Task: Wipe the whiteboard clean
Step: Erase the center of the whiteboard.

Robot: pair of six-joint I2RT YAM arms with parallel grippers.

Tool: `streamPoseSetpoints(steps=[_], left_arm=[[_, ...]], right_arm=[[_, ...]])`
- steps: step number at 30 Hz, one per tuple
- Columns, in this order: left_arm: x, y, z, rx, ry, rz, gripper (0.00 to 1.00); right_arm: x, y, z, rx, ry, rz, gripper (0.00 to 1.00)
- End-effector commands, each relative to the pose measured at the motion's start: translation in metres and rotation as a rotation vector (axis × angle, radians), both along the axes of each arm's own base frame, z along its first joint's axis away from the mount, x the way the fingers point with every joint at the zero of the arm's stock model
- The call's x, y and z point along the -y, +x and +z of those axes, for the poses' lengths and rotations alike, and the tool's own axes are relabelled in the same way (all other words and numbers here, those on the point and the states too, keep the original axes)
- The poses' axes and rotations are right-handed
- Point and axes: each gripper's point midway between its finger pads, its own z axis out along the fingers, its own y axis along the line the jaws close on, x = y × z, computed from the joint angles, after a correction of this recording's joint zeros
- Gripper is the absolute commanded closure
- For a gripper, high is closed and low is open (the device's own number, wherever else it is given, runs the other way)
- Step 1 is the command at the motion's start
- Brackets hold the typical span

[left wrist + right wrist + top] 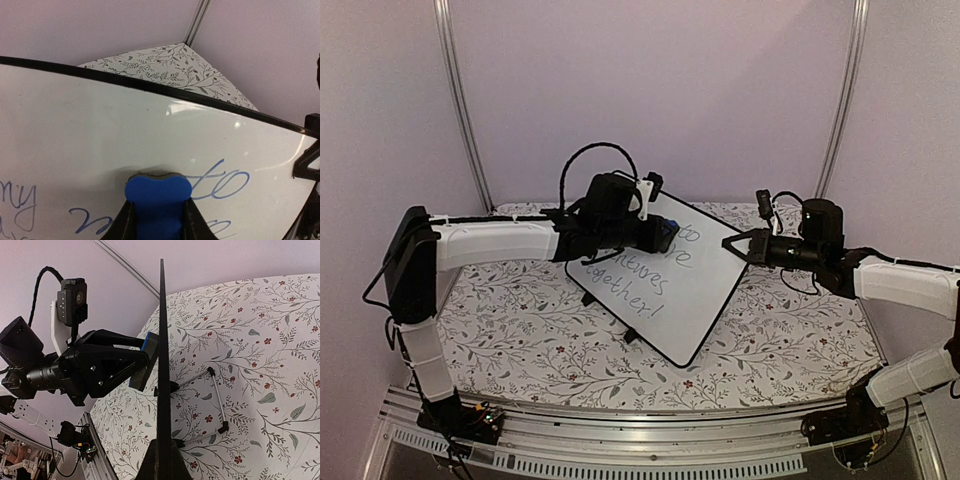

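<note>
Whiteboard (692, 295): propped at a tilt on its thin wire stand (216, 399) on the flowered table (520, 335), caught between the two pincers. Left pincer (663, 236) clenched on a blue eraser (157, 195), pad tilted to the board, its lower end off the surface, just ahead of the fingertips, near the upper edge. Right pincer (744, 245) clamped on the board's edge at the corner nearest it, bracing against the push (seen edge-on from that wrist, board running straight out from between the fingers). Blue and grey writing (220, 182) just right of the eraser and below and behind the left pincer; clean white ahead of it. Most of the wiping judged not yet done.

Likely troubles from here:
- Pressing too hard, so tipping the board back on that slight stand or twisting it out of the right pincer's hold, with only one corner held.
- Sweeping too far up, so running the eraser over the frame and losing contact.
- Dragging sideways with a loose clench, so peeling the eraser out of the fingers.
- Pressing too lightly, so smearing ink rather than lifting it.
</note>
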Motion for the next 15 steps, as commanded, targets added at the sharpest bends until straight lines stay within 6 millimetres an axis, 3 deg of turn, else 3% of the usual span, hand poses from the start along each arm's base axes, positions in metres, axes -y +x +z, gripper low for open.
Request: streamPoseSetpoints(steps=[1,15], left_arm=[[0.017,-0.03,-0.062,-0.111,0.102,-0.104,1.0],[0.004,-0.042,-0.076,-0.109,0.179,-0.065,1.0]], right_arm=[[-0.035,-0.053,-0.022,0.013,-0.052,0.29,1.0],[-0.038,-0.052,-0.021,0.01,-0.052,0.297,1.0]])
